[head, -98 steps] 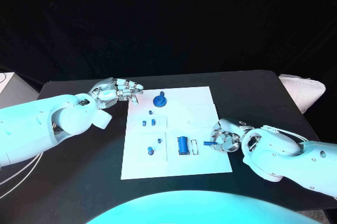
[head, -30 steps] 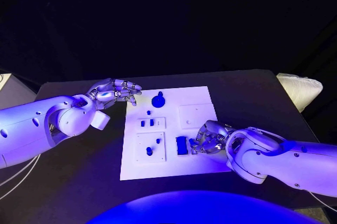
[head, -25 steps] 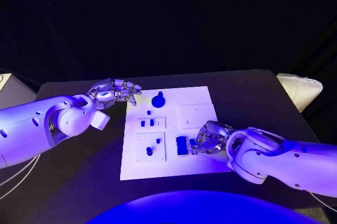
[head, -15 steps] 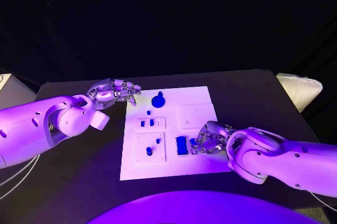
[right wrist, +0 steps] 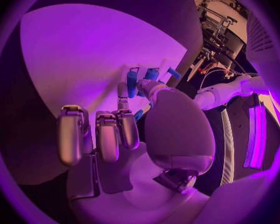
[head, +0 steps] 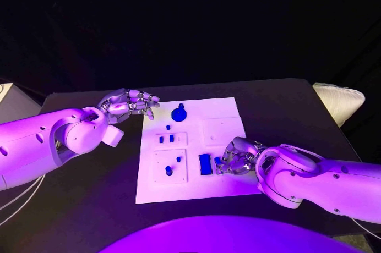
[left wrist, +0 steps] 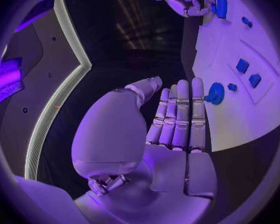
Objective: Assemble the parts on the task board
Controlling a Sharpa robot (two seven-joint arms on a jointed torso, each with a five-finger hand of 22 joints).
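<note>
The white task board (head: 190, 184) lies mid-table. On it are a round blue part (head: 179, 114), two small blue pieces (head: 166, 138), two more (head: 168, 169) nearer me, and a long blue block (head: 206, 164). My right hand (head: 235, 157) is low over the board just right of that block, its thumb and a finger pinching a small blue peg (right wrist: 139, 114). My left hand (head: 129, 103) sits at the board's far left corner, holding nothing, with fingers straight side by side (left wrist: 180, 112) near the round part (left wrist: 215, 92).
The black table (head: 95, 170) surrounds the board. A white bundle (head: 339, 102) lies off the table's right edge. A pale box (head: 6, 92) stands at the far left.
Since 3.3 s ago my right hand has moved left from the board's right edge to beside the blue block, carrying the peg. In the last second it barely shifts. The left hand stays put.
</note>
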